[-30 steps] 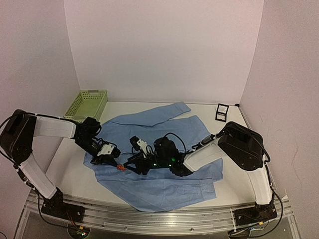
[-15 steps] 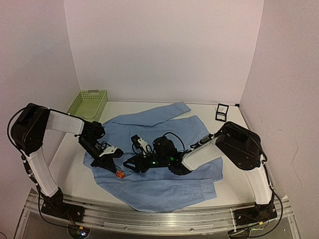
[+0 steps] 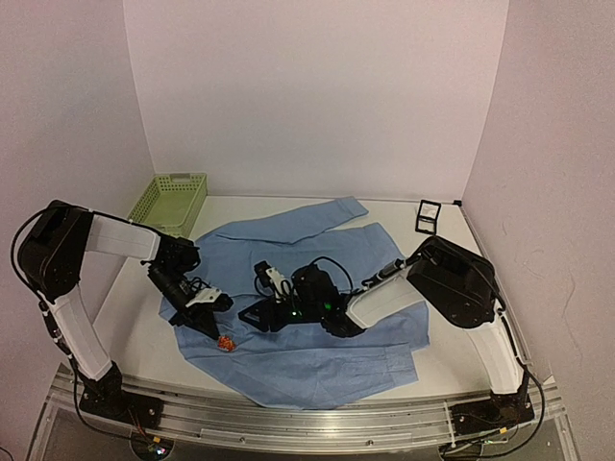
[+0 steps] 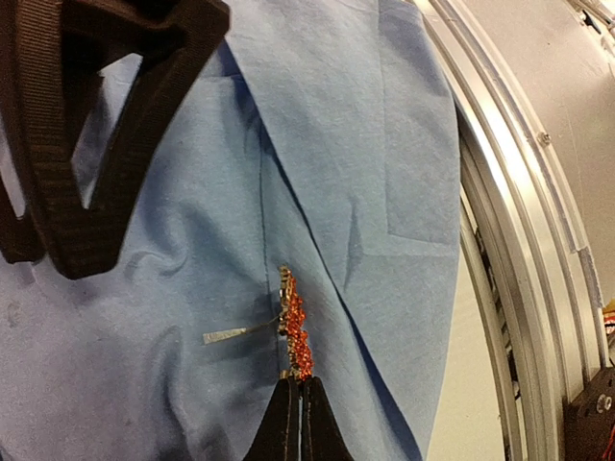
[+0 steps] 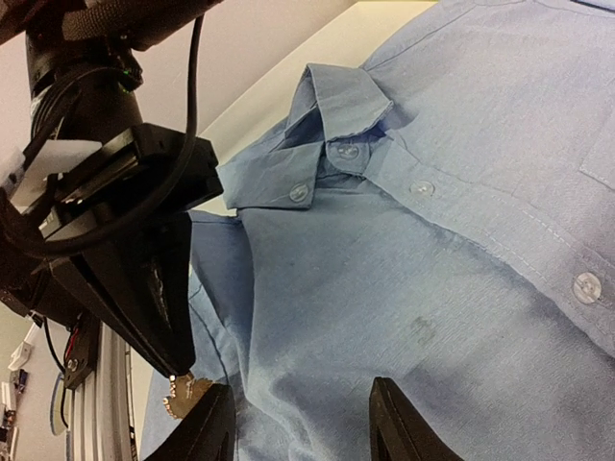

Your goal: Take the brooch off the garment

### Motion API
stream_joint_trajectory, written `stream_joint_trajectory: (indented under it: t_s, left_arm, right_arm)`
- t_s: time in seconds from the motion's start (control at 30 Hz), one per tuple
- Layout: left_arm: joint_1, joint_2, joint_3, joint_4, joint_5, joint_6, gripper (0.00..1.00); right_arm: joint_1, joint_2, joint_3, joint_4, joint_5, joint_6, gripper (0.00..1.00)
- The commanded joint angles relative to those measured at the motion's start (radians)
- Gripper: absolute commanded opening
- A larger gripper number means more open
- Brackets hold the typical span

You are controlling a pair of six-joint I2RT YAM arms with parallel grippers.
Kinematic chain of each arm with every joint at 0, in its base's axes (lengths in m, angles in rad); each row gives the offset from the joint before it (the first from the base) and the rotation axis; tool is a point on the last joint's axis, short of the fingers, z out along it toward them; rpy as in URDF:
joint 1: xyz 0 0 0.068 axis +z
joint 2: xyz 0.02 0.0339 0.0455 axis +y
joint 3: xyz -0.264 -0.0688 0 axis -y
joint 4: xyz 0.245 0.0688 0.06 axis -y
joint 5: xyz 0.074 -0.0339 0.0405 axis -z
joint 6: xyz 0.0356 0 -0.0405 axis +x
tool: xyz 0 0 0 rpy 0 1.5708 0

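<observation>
Over the shirt point(image 3: 317, 245), near its left edge, we find the left gripper point(image 4: 296, 386) clamped on the brooch point(image 4: 294, 331), drawn further from the right gripper point(image 5: 303, 427), jaws parted and empty; detachment appears under way.

From overhead I get the brooch point(image 3: 225, 343) only as an orange speck, its form unreadable. On the left wrist feed the bottom edge crops the left claw point(image 4: 297, 394) (only its tips show), and I cannot tell whether the pin sits in the garment point(image 4: 192, 240). The right claw point(image 5: 296, 408) is cropped likewise.
</observation>
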State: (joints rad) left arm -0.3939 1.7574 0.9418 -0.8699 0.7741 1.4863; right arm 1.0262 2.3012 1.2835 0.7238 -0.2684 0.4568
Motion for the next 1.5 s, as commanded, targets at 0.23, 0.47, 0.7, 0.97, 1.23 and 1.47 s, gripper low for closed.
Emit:
stream_joint_trajectory:
  t_s: [0.23,0.47,0.7,0.97,1.23,1.47]
  left_arm:
    - [0.0,-0.231,-0.047,0.049,0.053,-0.112,0.0]
    - [0.0,-0.6,-0.291,0.468,-0.083,-0.142,0.0]
    - [-0.004,-0.841,-0.51,0.952,-0.214,-0.069,0.0]
    - [-0.007,-0.795,-0.613,1.446,-0.307,0.14,0.0]
    - [-0.008,-0.645,-0.648,1.81,-0.266,0.398,0.0]
    - [-0.026,-0.606,-0.623,1.851,-0.253,0.442,0.0]
  right_arm:
    - [-0.01,-0.192,-0.079,-0.005,-0.045,-0.136,0.53]
    - [-0.01,-0.33,-0.176,-0.036,0.008,-0.281,0.56]
    - [-0.04,-0.399,-0.195,-0.046,-0.024,-0.177,0.58]
    - [-0.161,-0.349,-0.033,-0.048,-0.15,0.321,0.77]
    - [-0.14,-0.261,0.132,-0.049,-0.214,0.474,0.71]
    - [-0.113,-0.205,0.185,-0.071,-0.227,0.488,0.66]
